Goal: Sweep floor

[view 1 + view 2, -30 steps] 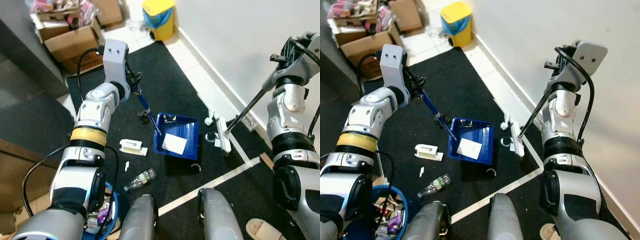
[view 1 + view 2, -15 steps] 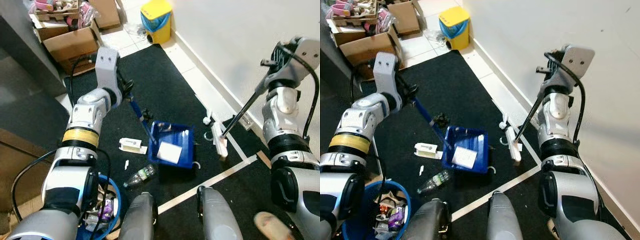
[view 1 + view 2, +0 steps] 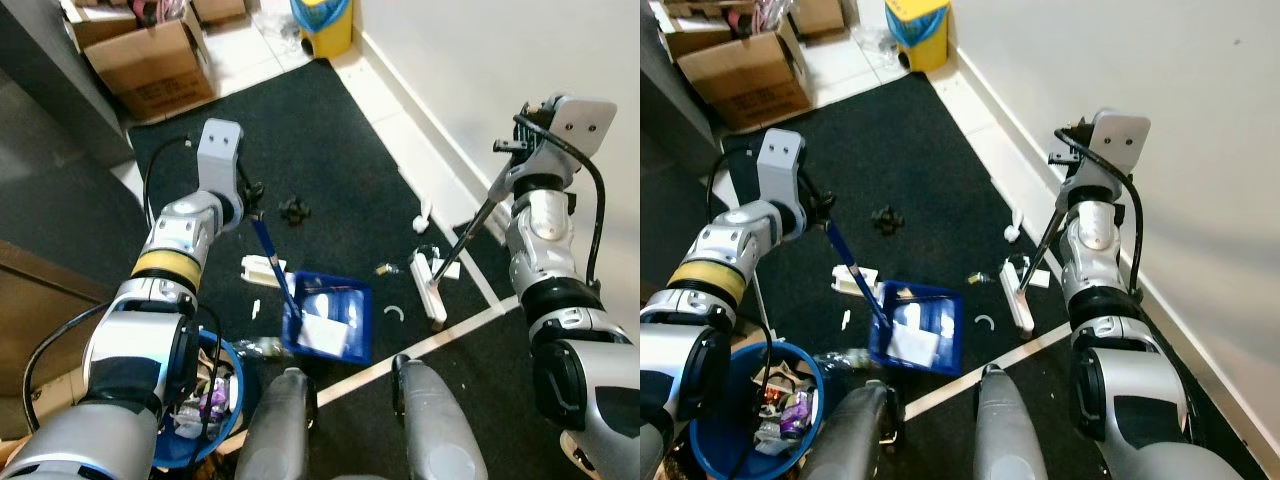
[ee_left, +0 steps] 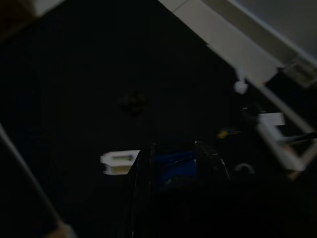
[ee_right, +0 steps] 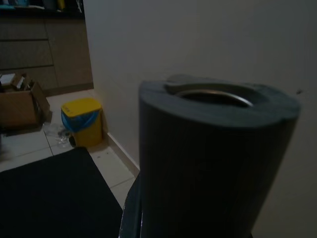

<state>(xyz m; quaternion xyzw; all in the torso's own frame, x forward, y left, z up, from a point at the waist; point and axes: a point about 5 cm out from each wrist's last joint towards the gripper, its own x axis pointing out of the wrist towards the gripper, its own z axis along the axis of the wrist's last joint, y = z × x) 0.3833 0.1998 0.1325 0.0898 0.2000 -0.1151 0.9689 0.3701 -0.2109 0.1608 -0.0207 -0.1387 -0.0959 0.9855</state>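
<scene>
A blue dustpan [image 3: 330,322] with white paper in it rests on the black carpet just ahead of my knees. Its long blue handle [image 3: 270,252] slants up to my left gripper [image 3: 250,196], which is shut on it. To the right, my right gripper [image 3: 512,165] is shut on the black broom handle [image 3: 478,222]. The white broom head [image 3: 430,292] lies on the carpet near the tape line. Loose bits lie around: a black clump [image 3: 293,208], a white box [image 3: 262,268], a white ring [image 3: 393,313] and a clear bottle [image 3: 262,347]. The left wrist view is dark but shows the dustpan [image 4: 173,166].
A blue bucket [image 3: 225,372] full of trash stands by my left leg. A white wall [image 3: 520,50] and baseboard run along the right. Cardboard boxes [image 3: 150,65] and a yellow bin [image 3: 325,15] sit at the far end. A white tape line [image 3: 455,333] crosses the carpet.
The camera has shifted. My left arm has drawn the dustpan back toward my knees, past the white box and nearer the bucket. The broom head stays by the tape line.
</scene>
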